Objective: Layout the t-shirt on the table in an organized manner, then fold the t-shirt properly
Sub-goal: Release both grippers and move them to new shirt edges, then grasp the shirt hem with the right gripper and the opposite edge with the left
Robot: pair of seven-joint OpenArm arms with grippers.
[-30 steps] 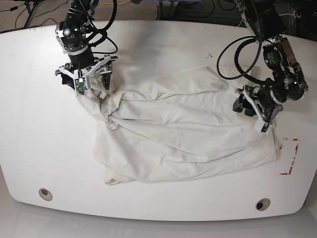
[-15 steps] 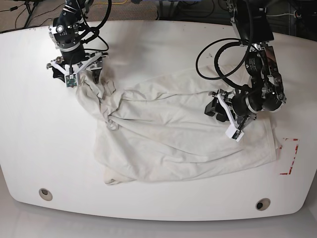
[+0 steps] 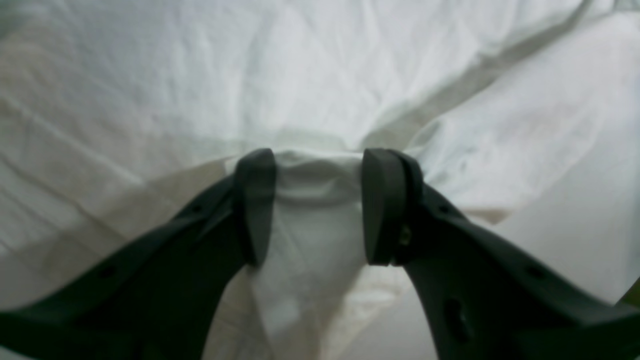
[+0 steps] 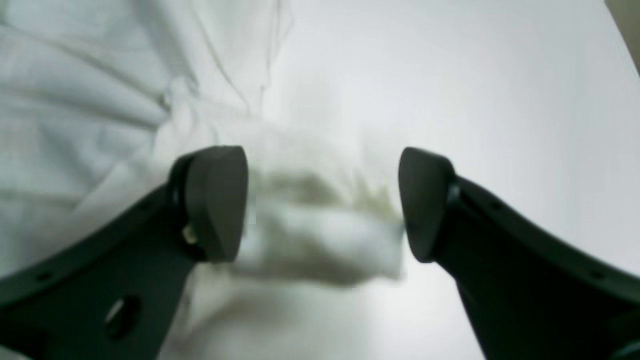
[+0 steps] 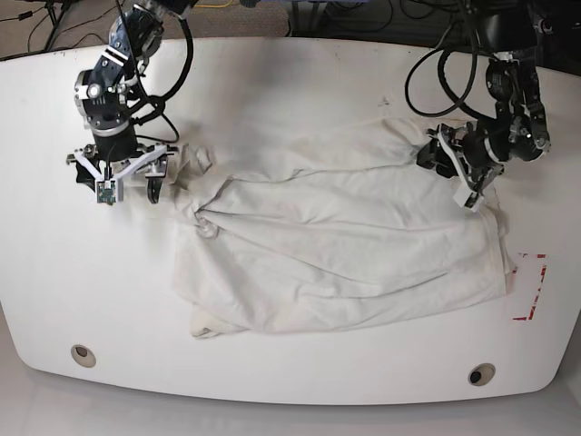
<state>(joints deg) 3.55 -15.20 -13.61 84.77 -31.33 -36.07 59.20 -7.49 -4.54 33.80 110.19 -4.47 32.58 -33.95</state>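
Note:
The white t-shirt [image 5: 336, 245] lies crumpled on the table [image 5: 300, 82], plain side up with no print showing. My left gripper [image 5: 436, 156] is at the shirt's upper right corner. In the left wrist view, that gripper [image 3: 318, 205] is part open over a fold of the t-shirt [image 3: 320, 75]. My right gripper [image 5: 116, 177] is at the shirt's upper left end. In the right wrist view, a blurred bunch of the t-shirt [image 4: 320, 235] lies below the wide gap of that gripper [image 4: 322, 200].
A red tape rectangle [image 5: 531, 286] marks the table at the right, just past the shirt's edge. Two round grommet holes [image 5: 83, 355] [image 5: 482, 374] sit near the front edge. Black cables hang from both arms over the far side.
The left gripper swung in over the shirt, then back out and up to its right corner. The right gripper moved left and toward the front.

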